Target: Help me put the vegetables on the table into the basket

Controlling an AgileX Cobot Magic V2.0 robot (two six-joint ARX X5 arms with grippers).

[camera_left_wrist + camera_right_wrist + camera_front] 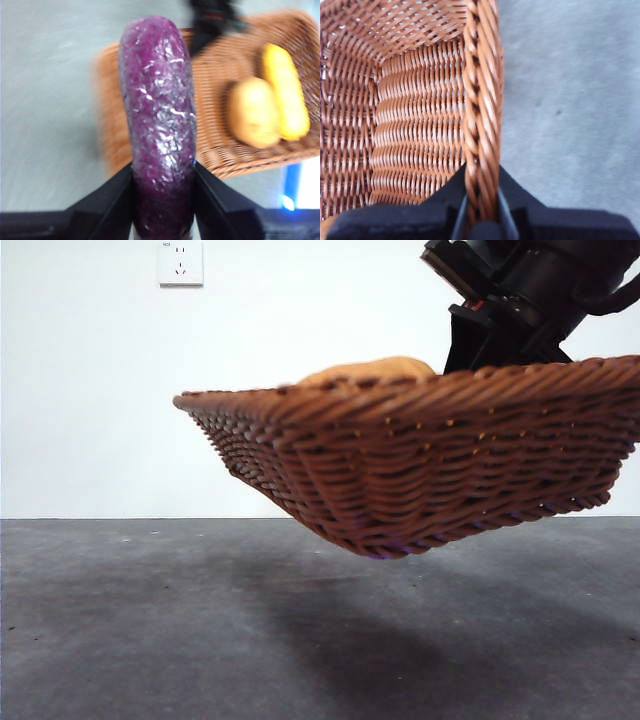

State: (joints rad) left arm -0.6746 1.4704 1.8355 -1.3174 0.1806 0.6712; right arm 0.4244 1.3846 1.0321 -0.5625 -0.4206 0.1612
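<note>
Both grippers grip: left (162,175) eggplant (159,115), right (481,200) basket (480,100) rim

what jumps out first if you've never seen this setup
The wicker basket hangs tilted in the air above the dark table, the right gripper clamped on its braided rim. The left gripper grips a dark-purple eggplant beside the basket, where the potato and yellow vegetable already lie.

In the front view the basket (420,460) runs off the right edge, and its rim hides all but the top of the potato (375,370). The left wrist view is motion-blurred; the eggplant (159,115) shows no stem end.
</note>
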